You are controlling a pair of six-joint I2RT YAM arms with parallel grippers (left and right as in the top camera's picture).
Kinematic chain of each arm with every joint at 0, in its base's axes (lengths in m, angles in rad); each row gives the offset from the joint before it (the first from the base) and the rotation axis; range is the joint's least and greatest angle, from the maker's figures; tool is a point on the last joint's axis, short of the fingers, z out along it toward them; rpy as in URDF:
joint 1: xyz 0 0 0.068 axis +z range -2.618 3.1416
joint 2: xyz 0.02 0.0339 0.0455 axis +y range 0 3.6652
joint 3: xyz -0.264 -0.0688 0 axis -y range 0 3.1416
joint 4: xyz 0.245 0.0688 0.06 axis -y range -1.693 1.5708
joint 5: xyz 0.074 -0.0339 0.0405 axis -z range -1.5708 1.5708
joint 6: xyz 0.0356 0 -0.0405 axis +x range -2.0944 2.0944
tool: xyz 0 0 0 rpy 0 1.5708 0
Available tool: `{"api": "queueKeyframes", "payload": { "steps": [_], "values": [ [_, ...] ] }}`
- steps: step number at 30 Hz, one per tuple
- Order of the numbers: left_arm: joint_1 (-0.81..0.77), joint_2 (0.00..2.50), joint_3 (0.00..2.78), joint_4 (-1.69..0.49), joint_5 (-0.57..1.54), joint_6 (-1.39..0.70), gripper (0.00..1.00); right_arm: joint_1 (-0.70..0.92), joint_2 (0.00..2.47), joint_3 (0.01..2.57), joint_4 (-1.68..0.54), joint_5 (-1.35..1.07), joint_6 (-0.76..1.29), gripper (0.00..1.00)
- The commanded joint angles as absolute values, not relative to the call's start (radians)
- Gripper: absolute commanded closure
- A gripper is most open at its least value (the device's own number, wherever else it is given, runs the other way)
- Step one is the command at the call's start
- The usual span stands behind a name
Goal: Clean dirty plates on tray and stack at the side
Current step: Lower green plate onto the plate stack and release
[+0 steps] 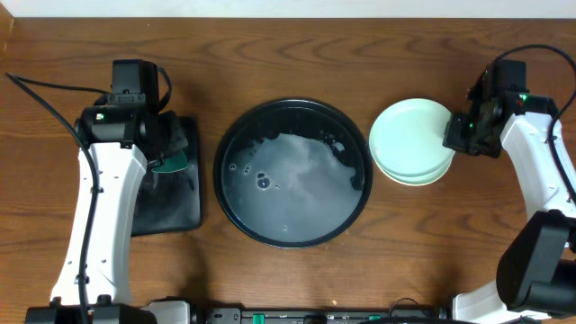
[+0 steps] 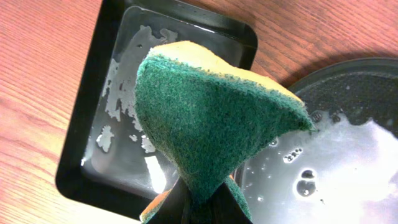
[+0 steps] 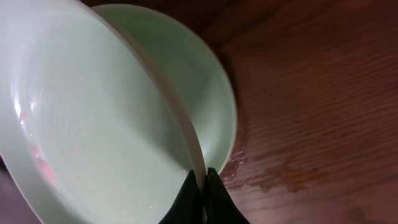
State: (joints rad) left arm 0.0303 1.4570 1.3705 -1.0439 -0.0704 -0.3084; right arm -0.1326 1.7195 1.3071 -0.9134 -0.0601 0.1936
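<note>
1. Round tray (image 1: 222,144) (image 2: 348,71) – centre of the counter (image 1: 297,54). Black, raised rim. Its floor holds a film of foamy water (image 1: 301,166) with a few bubbles.
2. Plates – on the counter right of the round tray, just beside its rim but apart from it. Two can be made out, both pale green-turquoise. The top plate (image 1: 407,130) (image 3: 93,124) lies over the lower plate (image 1: 416,178) (image 3: 208,81), shifted a little off it. Whether more lie beneath, I cannot tell.
3. Right gripper (image 1: 449,135) (image 3: 202,186) – at the right-hand edge of the top plate. The fingers are pinched nearly together on its thin rim, one on each face. The right wrist view shows this plate tipped up against the lower one at the held side. I cannot tell whether it still bears on it elsewhere.
4. Left gripper (image 1: 167,149) (image 2: 202,202) – clamped on a sponge (image 1: 176,163) (image 2: 211,118), squeezing its base so that it fans outward. Green scouring face toward the wrist camera, yellow foam behind.
5. Rectangular tray (image 1: 175,209) (image 2: 81,143) – left of the round tray, black, its floor wet and streaked. The sponge hangs above its middle-right part, close to the round tray's rim.
6. Counter – brown wood grain, with a damp patch by the plates in the right wrist view.
</note>
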Motion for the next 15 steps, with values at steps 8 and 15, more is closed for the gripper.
{"api": "queueKeyframes", "payload": {
  "steps": [8, 15],
  "values": [
    [0.046, 1.539, 1.378, -1.046, -0.106, -0.266, 0.93, -0.162, 1.704, 1.219, -0.804, -0.08, 0.212, 0.62],
    [0.104, 1.596, 1.366, -1.039, -0.105, -0.262, 0.92, -0.141, 1.703, 1.292, -0.905, -0.144, 0.193, 0.36]
  ]
}}
